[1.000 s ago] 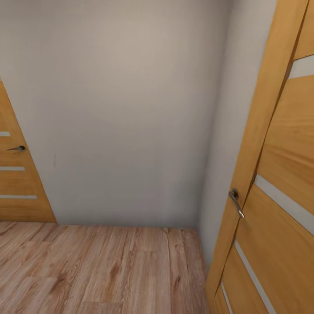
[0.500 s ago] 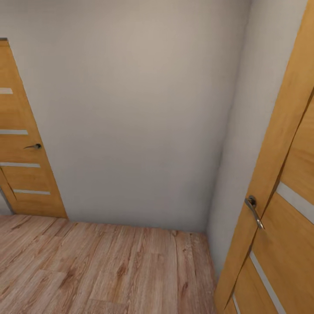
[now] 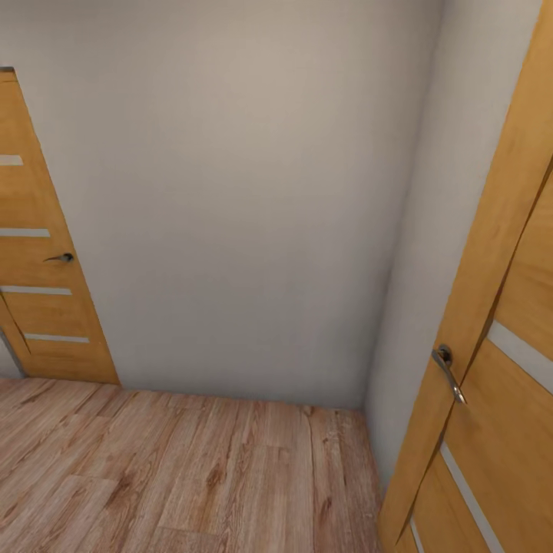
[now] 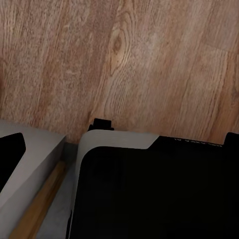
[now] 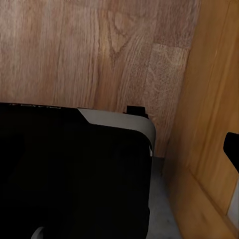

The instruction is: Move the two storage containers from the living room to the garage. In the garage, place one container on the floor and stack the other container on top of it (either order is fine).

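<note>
I faced a plain grey-white wall (image 3: 230, 192) in a corner over light wood plank flooring (image 3: 177, 476). An orange-brown wooden door with pale horizontal strips (image 3: 34, 269) stood at my left, and another such door with a curved metal handle (image 3: 448, 372) stood close at my right. My wrist cameras looked down past my black, grey-edged base (image 4: 149, 189) onto the planks. How far my grippers stood apart, I could not tell. No orange-red bins lay before me.

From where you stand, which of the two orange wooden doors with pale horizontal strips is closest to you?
The orange wooden door on the right, with the curved metal handle. It looms large at the frame edge; the left door stands farther off along the plain wall.
</note>
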